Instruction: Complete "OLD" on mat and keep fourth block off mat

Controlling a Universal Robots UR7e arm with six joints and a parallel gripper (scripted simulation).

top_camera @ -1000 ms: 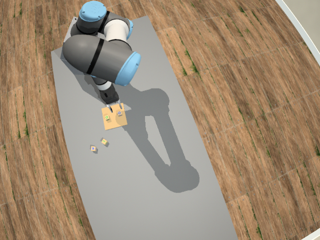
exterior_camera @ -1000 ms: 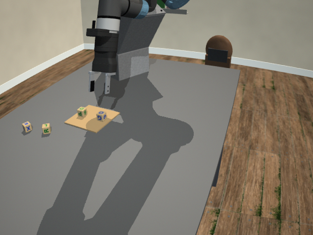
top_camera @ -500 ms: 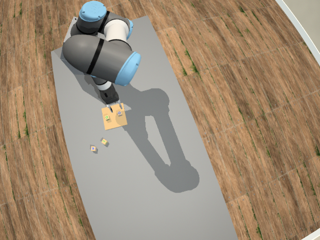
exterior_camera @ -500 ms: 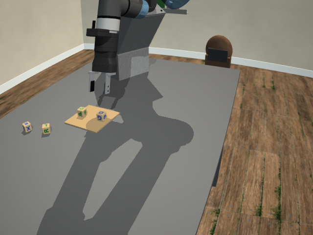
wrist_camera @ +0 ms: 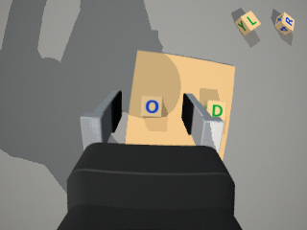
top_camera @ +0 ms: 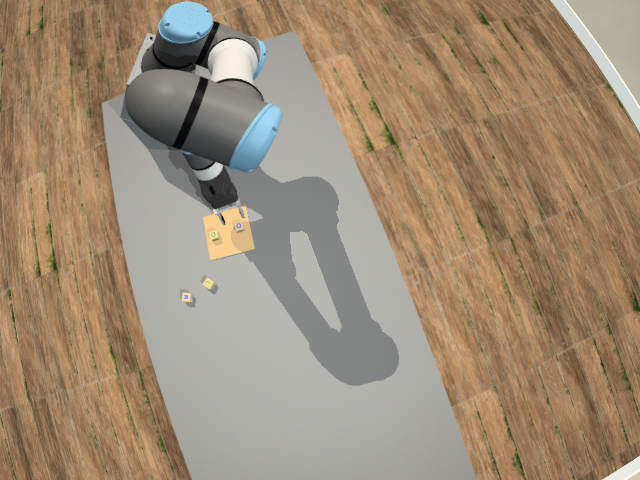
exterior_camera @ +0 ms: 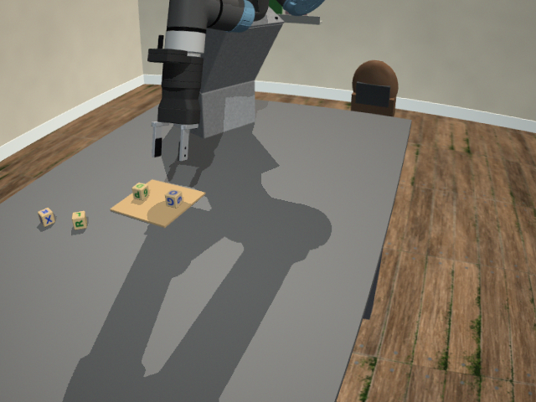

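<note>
A tan mat (top_camera: 233, 250) (exterior_camera: 130, 208) (wrist_camera: 188, 72) lies on the grey table. Two blocks stand on it: one with a blue O on top (top_camera: 238, 226) (exterior_camera: 173, 198) (wrist_camera: 152, 106) and one with a green D on top (top_camera: 215, 235) (exterior_camera: 140, 190) (wrist_camera: 218, 110), with a gap between them. Off the mat lie a block with a green L on top (top_camera: 208, 282) (exterior_camera: 79, 219) (wrist_camera: 247, 23) and, beside it, a block with blue letters (top_camera: 186, 296) (exterior_camera: 46, 216) (wrist_camera: 286, 22). My gripper (top_camera: 231, 215) (exterior_camera: 170, 156) (wrist_camera: 152, 104) is open and empty. It hangs well above the mat's near edge, over the O block.
The robot's base (top_camera: 155, 51) stands at the table's end behind the mat. The arm casts a large shadow (exterior_camera: 208, 268) across the table. A brown rounded object (exterior_camera: 374, 88) stands on the floor beyond the table. The table's right edge (exterior_camera: 389, 224) drops to the wooden floor.
</note>
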